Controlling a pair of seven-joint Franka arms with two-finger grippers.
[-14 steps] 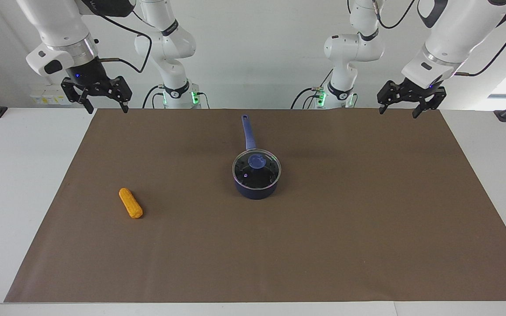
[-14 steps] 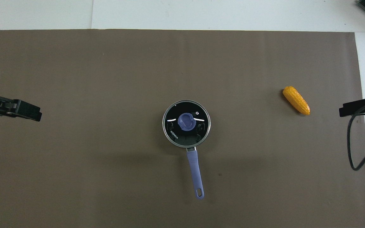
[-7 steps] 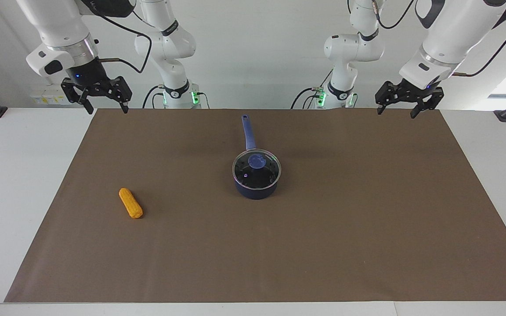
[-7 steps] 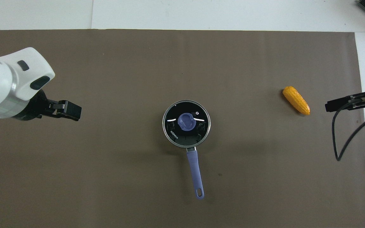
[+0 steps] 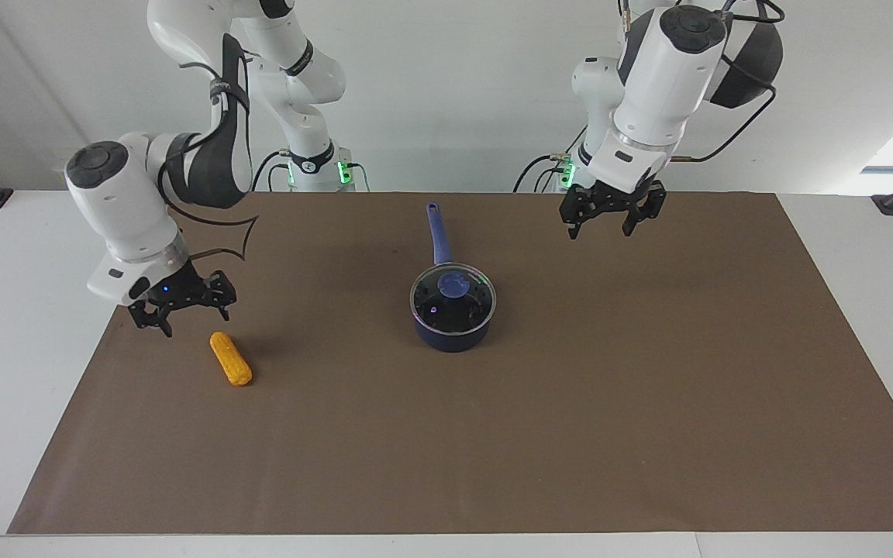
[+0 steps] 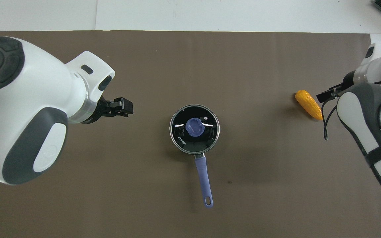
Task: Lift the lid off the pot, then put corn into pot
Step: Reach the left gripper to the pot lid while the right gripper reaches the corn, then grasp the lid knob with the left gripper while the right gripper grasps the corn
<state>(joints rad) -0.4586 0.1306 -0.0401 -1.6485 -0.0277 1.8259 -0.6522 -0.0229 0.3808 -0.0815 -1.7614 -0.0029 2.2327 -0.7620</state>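
Brown matting covered the tabletop [image 5: 648, 434].

Facing view.
- The pot [image 5: 453, 329], dark navy with a long blue handle pointing toward the robots, stood at mid-mat.
- The lid [image 5: 453, 298], clear glass with a metal rim, sat closed on the pot, its blue knob [image 5: 454, 286] central.
- The corn [image 5: 230, 359], a yellow-orange cob, lay flat toward the right arm's end, well apart from the pot.
- The right pincer [image 5: 181, 314] hung low, just beside the corn's nearer end, jaws apart, holding nothing.
- The left pincer [image 5: 611, 217] hung raised over bare mat toward the left arm's end, nearer the robots than the pot, jaws apart, empty.

Overhead view.
- The pot [image 6: 207, 150] with the lid [image 6: 210, 127] seated on it was at centre, handle toward the robots.
- The corn [image 6: 306, 103] lay angled, its one end partly covered by the right arm.
- The right pincer [image 6: 326, 94] showed only a tip beside the cob.
- The left pincer [image 6: 121, 107] showed side-on, beside the pot and clear of it.

Handling notes, judged.
- Lid: rigid, probably light, glass so breakable and slick; best taken by the knob and lifted straight up.
- Corn: likely light and firm, bumpy enough to grip; take across its middle, since a rounded cob may roll.
- Neither step was yet done.
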